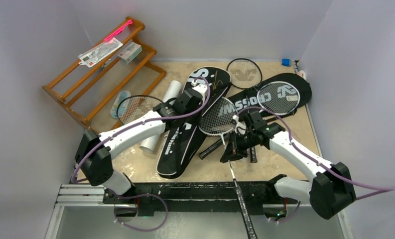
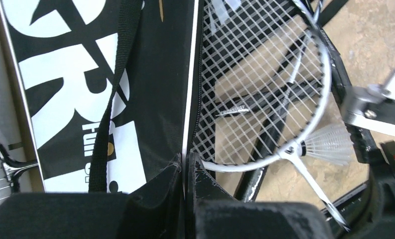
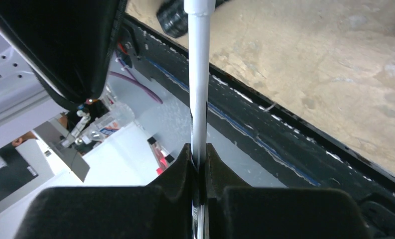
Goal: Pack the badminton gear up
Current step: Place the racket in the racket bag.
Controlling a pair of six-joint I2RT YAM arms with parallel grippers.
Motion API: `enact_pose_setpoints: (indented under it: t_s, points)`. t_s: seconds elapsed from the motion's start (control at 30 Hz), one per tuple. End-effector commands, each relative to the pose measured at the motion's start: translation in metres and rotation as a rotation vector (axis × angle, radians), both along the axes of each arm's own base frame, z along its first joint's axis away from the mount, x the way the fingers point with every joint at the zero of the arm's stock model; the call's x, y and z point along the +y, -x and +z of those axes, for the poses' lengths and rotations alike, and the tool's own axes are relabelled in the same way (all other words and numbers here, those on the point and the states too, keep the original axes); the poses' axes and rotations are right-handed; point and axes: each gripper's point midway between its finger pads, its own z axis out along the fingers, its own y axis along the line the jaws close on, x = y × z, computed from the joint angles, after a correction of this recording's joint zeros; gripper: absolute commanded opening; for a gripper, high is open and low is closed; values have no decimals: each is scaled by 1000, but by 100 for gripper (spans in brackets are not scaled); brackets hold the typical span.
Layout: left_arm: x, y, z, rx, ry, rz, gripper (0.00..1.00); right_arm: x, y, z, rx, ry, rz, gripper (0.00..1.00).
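My left gripper (image 1: 201,94) (image 2: 188,162) is shut on the white-piped edge of a black bag (image 1: 183,142) (image 2: 85,74) with white lettering. Beside that edge lies a silver racket (image 1: 218,119) (image 2: 265,99), its head partly over the bag. A white feather shuttlecock (image 2: 329,144) sits at the racket's throat. My right gripper (image 1: 233,149) (image 3: 199,152) is shut on this racket's thin shaft (image 3: 199,89), and the handle points out over the table's near edge. A second bag (image 1: 285,82) lies at the back right with a racket head (image 1: 279,98) on it. The white tube (image 1: 158,124) lies left of the first bag.
An orange wooden rack (image 1: 100,74) stands at the back left, carrying a white carton (image 1: 130,52) and a pink-edged card (image 1: 100,51). Two more rackets lie at the back middle (image 1: 244,73) and by the rack (image 1: 135,107). A small blue object (image 1: 285,61) sits in the far right corner.
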Motion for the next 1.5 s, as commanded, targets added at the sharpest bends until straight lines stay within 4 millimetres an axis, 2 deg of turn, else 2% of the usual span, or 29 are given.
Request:
enact_pose_setpoints:
  t_s: [0.0,0.2,0.4,0.47,0.67,0.87,1.0,1.1,1.3,1.4,1.47]
  points:
    - [-17,6,20,-42,84,-83,0,27,-28,35,-70,-149,15,0]
    - [-22,20,24,-15,120,-135,0,40,-60,32,-98,-137,2,0]
    - [-23,38,39,-6,157,-197,0,44,-107,8,-167,-7,-85,0]
    - [-23,43,45,-7,169,-214,0,49,-121,4,-189,-11,-108,0]
    - [-19,59,57,6,199,-257,0,64,-148,-5,-211,-42,-153,0]
    - [-27,84,57,68,250,-379,0,67,-171,-10,-283,-32,-199,0]
    - [-30,98,58,96,279,-439,0,66,-176,-19,-299,-23,-221,0]
    - [-23,100,55,75,252,-426,0,66,-176,-24,-298,-19,-220,0]
    - [-3,92,40,13,89,-286,21,69,-175,-22,-331,-41,-207,0]
    - [1,91,35,-28,23,-224,47,69,-174,-21,-349,-38,-198,0]
    - [4,91,30,-45,-31,-192,58,69,-174,-20,-356,-39,-193,0]
